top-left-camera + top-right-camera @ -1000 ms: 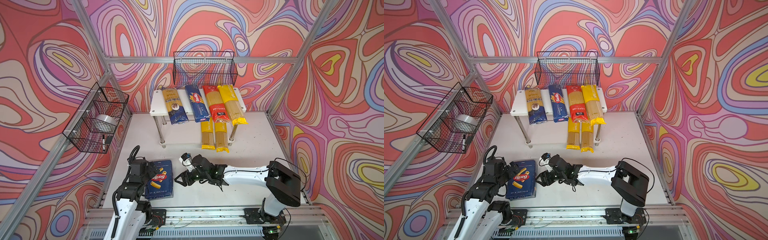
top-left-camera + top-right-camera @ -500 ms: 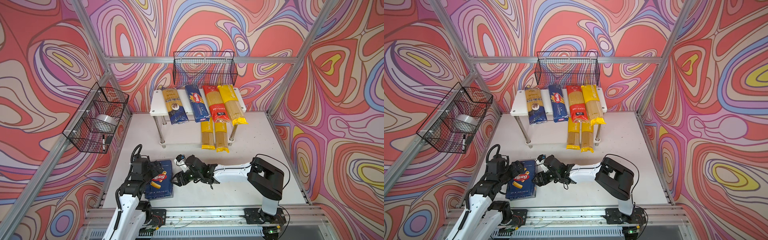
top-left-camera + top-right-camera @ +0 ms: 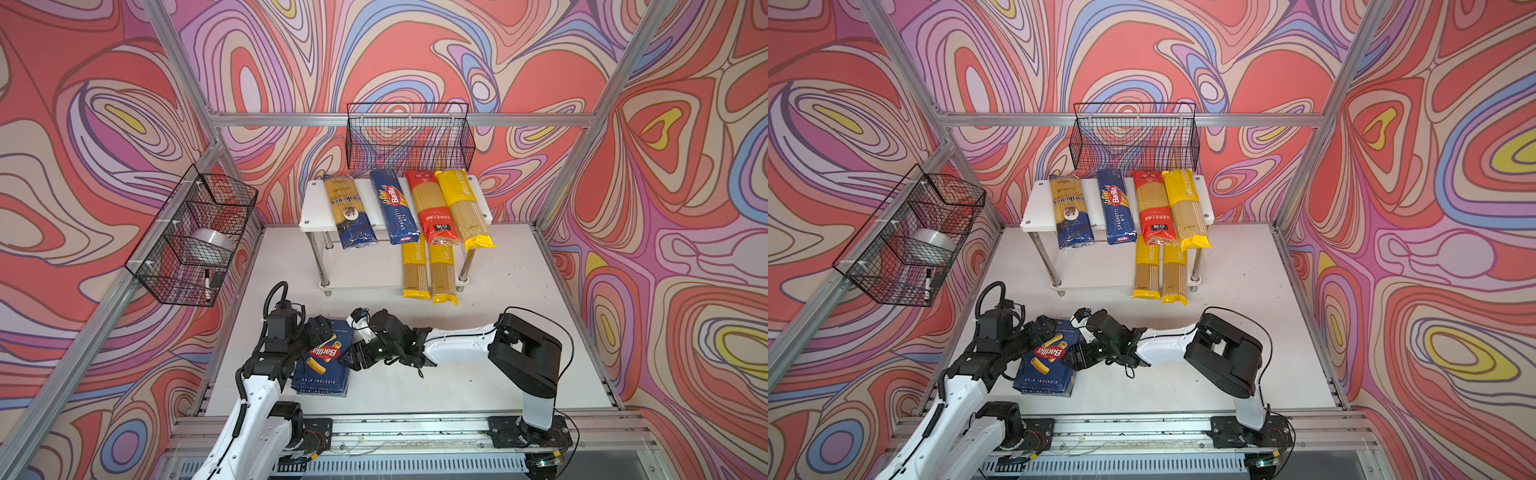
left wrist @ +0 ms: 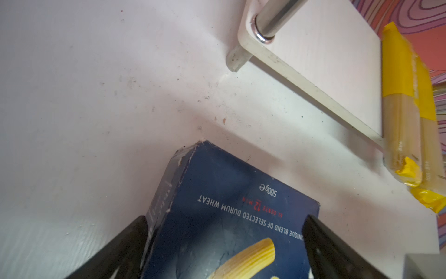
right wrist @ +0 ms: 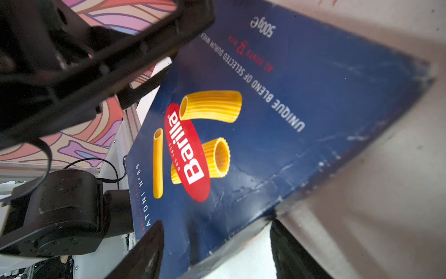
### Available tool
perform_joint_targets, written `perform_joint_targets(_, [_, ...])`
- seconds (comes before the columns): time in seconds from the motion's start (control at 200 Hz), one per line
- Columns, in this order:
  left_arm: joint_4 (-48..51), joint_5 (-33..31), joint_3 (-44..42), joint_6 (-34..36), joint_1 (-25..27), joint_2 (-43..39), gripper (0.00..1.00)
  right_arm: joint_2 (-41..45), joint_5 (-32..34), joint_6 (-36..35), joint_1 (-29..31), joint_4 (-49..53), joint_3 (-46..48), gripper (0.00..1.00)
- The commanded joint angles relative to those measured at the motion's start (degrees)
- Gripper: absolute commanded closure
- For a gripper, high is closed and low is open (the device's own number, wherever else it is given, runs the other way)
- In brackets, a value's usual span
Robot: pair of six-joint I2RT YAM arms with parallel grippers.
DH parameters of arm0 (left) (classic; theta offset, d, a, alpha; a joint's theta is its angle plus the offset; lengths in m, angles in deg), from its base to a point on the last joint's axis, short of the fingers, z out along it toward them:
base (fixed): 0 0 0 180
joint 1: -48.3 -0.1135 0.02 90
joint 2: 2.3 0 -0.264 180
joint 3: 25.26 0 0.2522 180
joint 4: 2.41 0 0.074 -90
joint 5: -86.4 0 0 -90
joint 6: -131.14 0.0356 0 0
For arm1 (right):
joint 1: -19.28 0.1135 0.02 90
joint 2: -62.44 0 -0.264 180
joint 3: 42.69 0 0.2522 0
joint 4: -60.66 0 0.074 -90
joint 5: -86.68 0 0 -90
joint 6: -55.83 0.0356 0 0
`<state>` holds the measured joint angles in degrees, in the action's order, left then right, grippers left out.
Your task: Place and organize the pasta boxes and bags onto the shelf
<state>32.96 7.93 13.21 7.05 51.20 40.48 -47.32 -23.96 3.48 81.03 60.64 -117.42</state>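
Rigatoni box (image 3: 326,374) between both grippers.
Left gripper (image 3: 321,330): jaws span its far end, grip unclear; right gripper (image 3: 355,355): jaws apart astride its right edge.

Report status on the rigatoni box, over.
Left gripper and right gripper both astride the rigatoni box, grip unconfirmed. Box down front, not yet on the shelf. Nothing stands between box and shelf.
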Motion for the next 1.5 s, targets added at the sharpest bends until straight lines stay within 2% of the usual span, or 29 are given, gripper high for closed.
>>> perform_joint_targets(0.0, [-5.80, 8.20, -2.11, -1.83, 0.16, 0.30, 0.00, 0.54, 1.32, 1.43, -1.06, -4.29, 1.77, 0.29])
perform_joint_targets(0.21, [-11.63, 11.31, -3.71, -2.61, 2.07, 3.52, 0.00, 3.48, 1.72, 3.36, -2.43, -7.90, 6.10, 0.29])
perform_joint_targets(0.406, [-14.43, 7.21, 0.58, -0.79, 14.20, 9.88, 0.00, 10.69, 4.37, 3.26, -2.38, -7.80, 11.88, 0.29])
perform_joint_targets(0.586, [-19.33, 8.24, 3.45, -1.19, 19.49, 17.14, 0.00, 18.84, 8.22, 3.97, -2.43, -6.98, 19.52, 0.29])
perform_joint_targets(0.736, [-20.33, 4.56, 8.87, 0.76, 26.59, 22.34, 0.00, 25.75, 10.83, 6.92, -2.25, -10.17, 27.53, 0.29])
perform_joint_targets(0.836, [-21.31, 3.82, 10.47, 1.39, 27.94, 25.26, 0.00, 28.18, 11.58, 6.28, -2.25, -6.16, 28.40, 0.29])
perform_joint_targets(0.966, [-14.63, -0.67, 13.99, 4.17, 27.95, 26.82, 0.00, 31.11, 11.83, 6.17, -1.98, -4.21, 29.58, 0.28])
perform_joint_targets(1.057, [-9.08, -4.36, 15.46, 5.71, 27.95, 24.71, 0.00, 34.40, 13.60, 4.81, -1.95, 0.57, 29.44, 0.28])
perform_joint_targets(1.182, [2.07, -13.05, 16.77, 5.45, 27.85, 18.06, 0.00, 41.26, 18.09, 0.93, -1.99, 12.10, 28.97, 0.26])
perform_joint_targets(1.292, [12.45, -19.12, 17.57, 1.44, 27.78, 11.40, 0.00, 47.49, 21.17, -4.62, -2.68, 23.78, 27.08, 0.21])
perform_joint_targets(1.362, [18.09, -19.46, 16.86, -2.93, 27.79, 6.48, 0.00, 50.66, 21.46, -7.50, -4.07, 30.50, 25.51, 0.21])
perform_joint_targets(1.492, [21.25, -13.81, 11.40, -9.41, 27.84, -4.97, 0.00, 55.00, 20.15, -11.47, -8.78, 35.13, 24.78, 0.19])
